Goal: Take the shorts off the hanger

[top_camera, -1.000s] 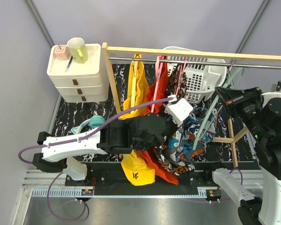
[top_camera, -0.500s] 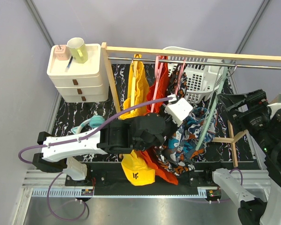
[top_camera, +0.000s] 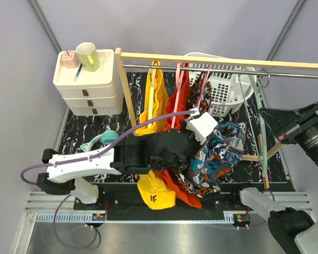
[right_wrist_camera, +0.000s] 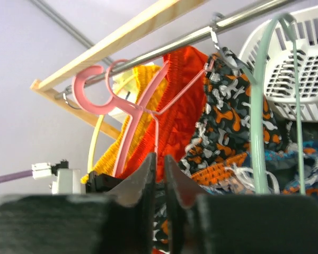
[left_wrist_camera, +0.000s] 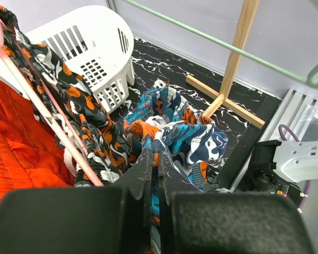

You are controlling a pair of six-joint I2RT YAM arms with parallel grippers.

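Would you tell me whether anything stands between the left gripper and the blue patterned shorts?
Nothing visible does. The left gripper is shut on a fold of the blue patterned shorts; the dark grey shorts and a pink hanger lie off to one side, not in between.

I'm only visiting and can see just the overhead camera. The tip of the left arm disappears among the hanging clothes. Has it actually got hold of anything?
Observer: Yes. The left wrist view shows the left gripper pinched shut on a fold of the blue patterned shorts.
Operator: And the right arm, over at the edge?
Observer: Its own camera shows the right gripper shut, with nothing between its fingers. The green hanger hangs beside it, not gripped, and is hooked over the metal rod.
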